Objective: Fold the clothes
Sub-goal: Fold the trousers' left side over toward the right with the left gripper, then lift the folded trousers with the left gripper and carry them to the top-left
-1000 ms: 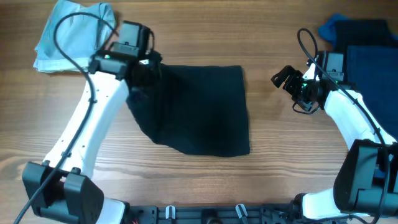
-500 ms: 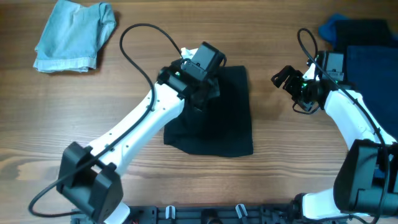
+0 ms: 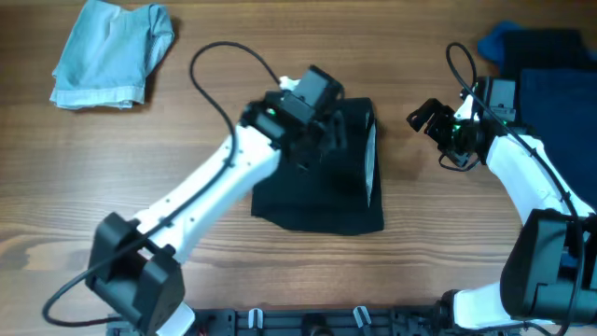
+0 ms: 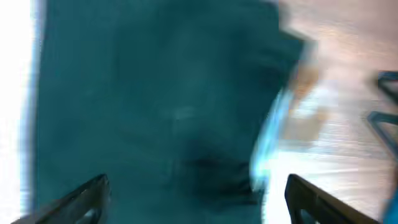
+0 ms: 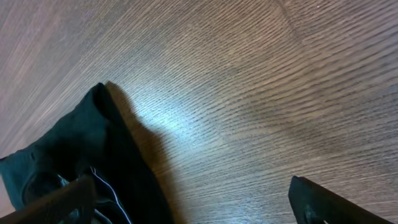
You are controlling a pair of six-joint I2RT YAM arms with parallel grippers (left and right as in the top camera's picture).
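I'm hovering the left gripper (image 3: 328, 135), fingers spread wide and empty, over the dark garment (image 3: 317, 201) at frame centre on the tabletop (image 3: 140, 149), probably letting its fold settle; the right gripper (image 3: 422, 118) is idling open at centre right.

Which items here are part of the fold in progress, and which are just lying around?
In use:
- black garment, mid-table
- left gripper, open, over it

Lying about for now:
- light blue garment, far-left corner
- dark blue clothes, far-right corner
- right gripper, open, over bare table
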